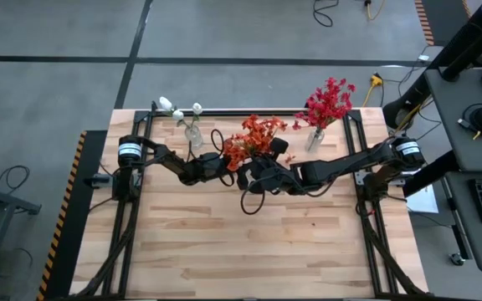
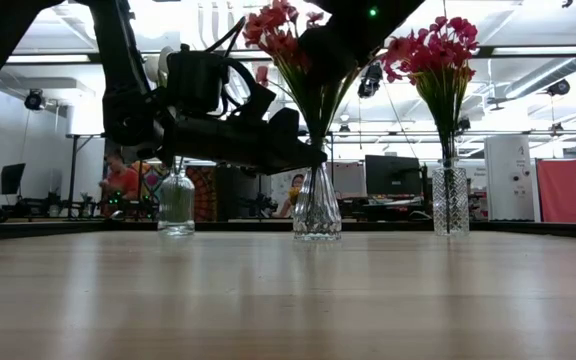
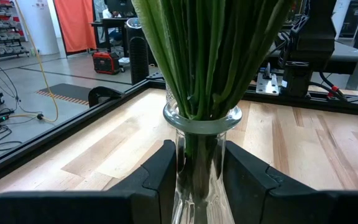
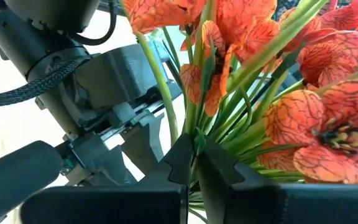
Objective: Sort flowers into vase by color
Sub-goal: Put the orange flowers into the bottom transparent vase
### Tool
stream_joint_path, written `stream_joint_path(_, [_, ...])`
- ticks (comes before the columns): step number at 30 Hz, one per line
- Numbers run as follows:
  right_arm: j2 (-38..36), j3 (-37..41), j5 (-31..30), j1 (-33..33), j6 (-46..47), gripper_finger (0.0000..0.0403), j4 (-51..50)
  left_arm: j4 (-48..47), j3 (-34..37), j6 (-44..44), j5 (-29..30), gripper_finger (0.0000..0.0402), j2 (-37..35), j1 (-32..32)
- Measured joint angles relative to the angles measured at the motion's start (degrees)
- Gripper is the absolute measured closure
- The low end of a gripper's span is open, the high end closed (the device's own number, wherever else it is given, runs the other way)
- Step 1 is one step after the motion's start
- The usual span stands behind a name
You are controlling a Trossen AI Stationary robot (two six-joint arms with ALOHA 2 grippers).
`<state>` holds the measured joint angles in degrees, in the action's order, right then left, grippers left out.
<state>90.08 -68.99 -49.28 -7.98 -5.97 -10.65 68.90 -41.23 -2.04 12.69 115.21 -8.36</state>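
Observation:
Three glass vases stand along the table's far side. The left vase [image 1: 193,138] holds white flowers [image 1: 178,109], the right vase [image 2: 450,200] red flowers [image 1: 329,102], and the middle vase [image 2: 317,205] orange flowers [image 1: 256,134]. My left gripper [image 3: 201,167] reaches in level from the table's left and is shut on the middle vase's neck. My right gripper [image 4: 193,154] sits higher, among the orange blooms [image 4: 328,124], and is shut on a green stem. My left gripper holds the middle vase's narrow neck [image 3: 199,155], just under its rim, between its two fingers [image 3: 161,174]. The fingers come in level from the table's left. The vase stands upright with its base [image 2: 317,234] on the table. My right gripper pinches one thin green stem [image 4: 197,138] of the orange flowers between its shut fingertips, just below the blooms. The fingers slant slightly downward from the table's right and lie across the stem. The stem's lower end runs down into the bunch.
Both arms meet over the table's far middle, close together around the orange bunch. The near half of the wooden table [image 1: 249,242] is bare boards. A black frame rail [image 1: 360,125] borders the table. People and desks show in the room behind [image 2: 118,185].

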Motion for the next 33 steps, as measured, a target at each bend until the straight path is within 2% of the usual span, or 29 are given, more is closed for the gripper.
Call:
stream_joint_path(6, [-0.2, -0.8, -0.2, -0.5, -0.9, 0.0375, -0.3, 0.0, 0.0, 0.0, 0.1, 0.0308, 0.0, 0.0])
stream_joint_path(14, [-0.5, -1.0, -0.3, -0.9, 0.0, 0.0285, -0.4, 0.0, 0.1, 0.0, 0.2, 0.0308, 0.0, 0.0])
stream_joint_path(20, [-1.9, -1.1, -0.3, -2.3, 1.6, 0.0242, -1.0, -0.2, 0.1, 0.0, 0.3, 0.0292, 0.0, 0.0])
stream_joint_path(27, [-3.4, -1.1, -0.5, -3.8, 3.5, 0.0220, -3.0, -0.6, 0.3, -0.2, 0.3, 0.0255, 0.2, 0.0])
stream_joint_path(33, [-3.5, -1.1, -0.4, -4.7, 3.4, 0.0218, -2.9, -0.6, 0.3, -0.2, 0.3, 0.0221, -0.1, 0.1])
